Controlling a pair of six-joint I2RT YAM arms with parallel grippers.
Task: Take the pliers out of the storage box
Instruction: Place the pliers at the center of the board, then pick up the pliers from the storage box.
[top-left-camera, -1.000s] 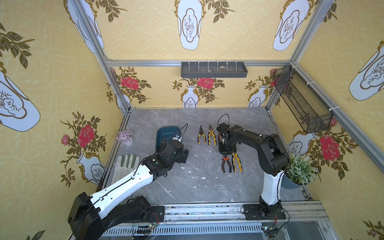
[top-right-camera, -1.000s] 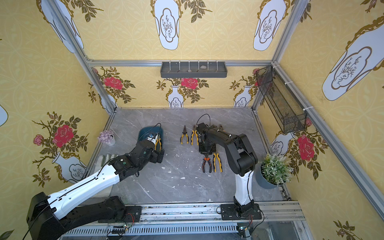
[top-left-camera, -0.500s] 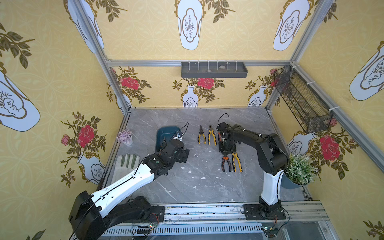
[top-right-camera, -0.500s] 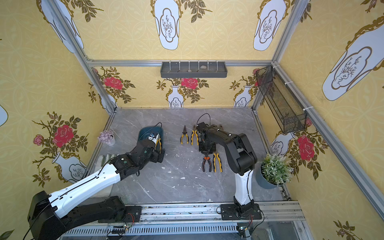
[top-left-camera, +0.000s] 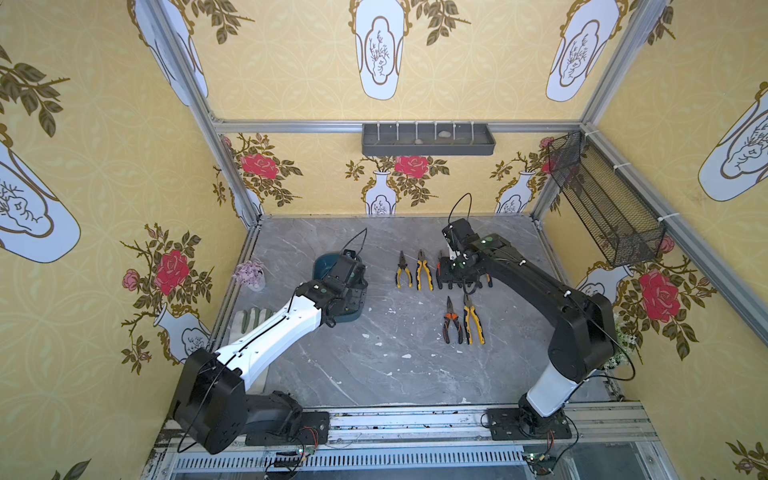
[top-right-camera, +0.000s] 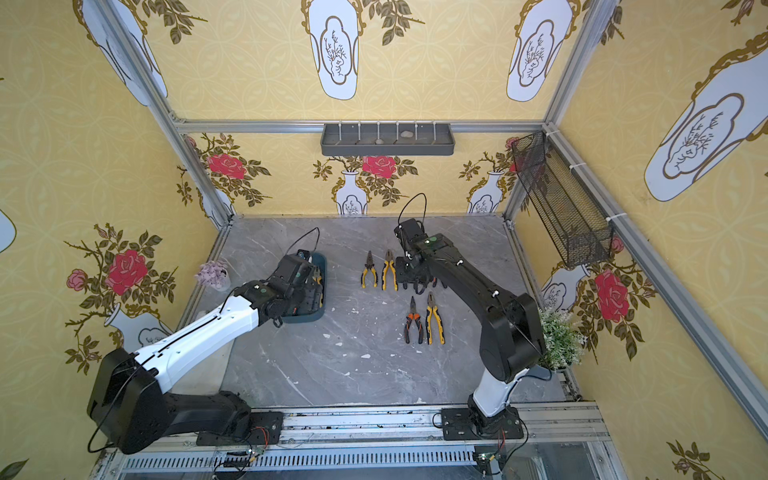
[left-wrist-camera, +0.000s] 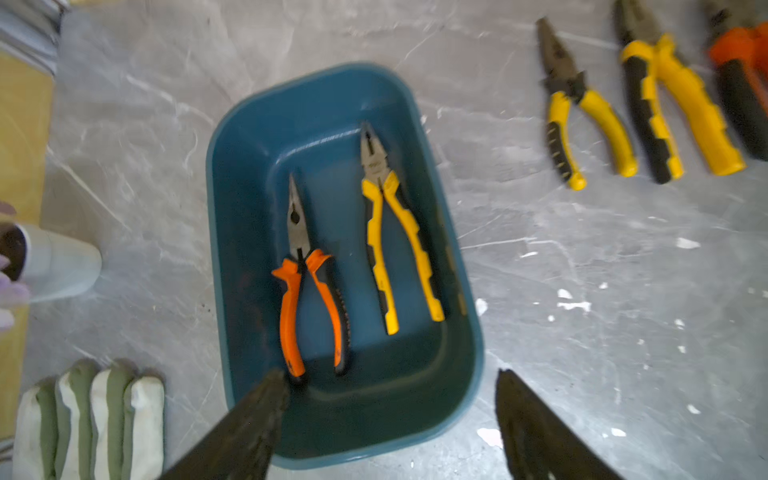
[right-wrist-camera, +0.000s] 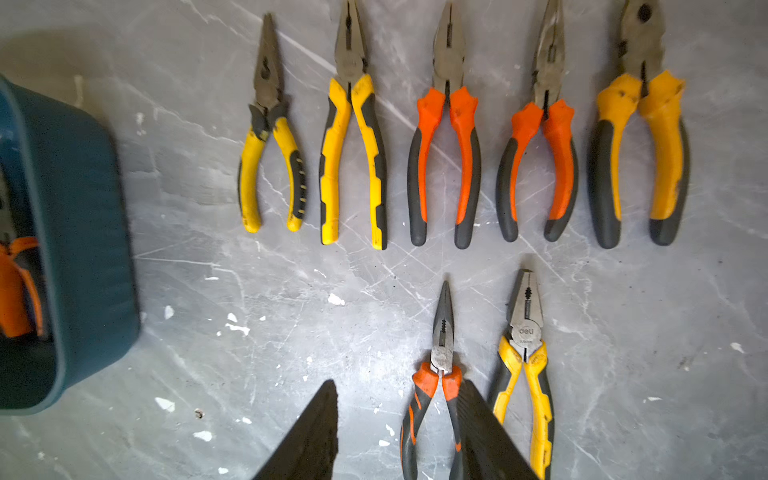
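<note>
The teal storage box (left-wrist-camera: 232, 174) sits at the table's left, and its rim (top-left-camera: 322, 262) shows in both top views. Two pliers lie inside it: an orange-handled long-nose pair (left-wrist-camera: 309, 291) and a yellow-handled pair (left-wrist-camera: 399, 237). My left gripper (left-wrist-camera: 390, 374) hovers open over the box's near end, holding nothing. Several more pliers lie on the table in a row (right-wrist-camera: 353, 158), with two nearer ones, orange (right-wrist-camera: 440, 365) and yellow (right-wrist-camera: 525, 365). My right gripper (right-wrist-camera: 398, 384) hangs open and empty above the table, one finger (right-wrist-camera: 482, 424) covering the nearer orange pair's handle.
A grey divided tray (top-left-camera: 428, 139) hangs on the back wall and a black mesh basket (top-left-camera: 602, 199) on the right wall. A small flower pot (top-left-camera: 249, 274) and a striped glove (left-wrist-camera: 91, 419) lie left of the box. A potted plant (top-right-camera: 559, 336) stands at the right edge.
My right gripper's jaws have spread apart above the row of pliers. The left gripper's jaws have narrowed a little over the box. The right gripper has risen, and the left has shifted only a little.
</note>
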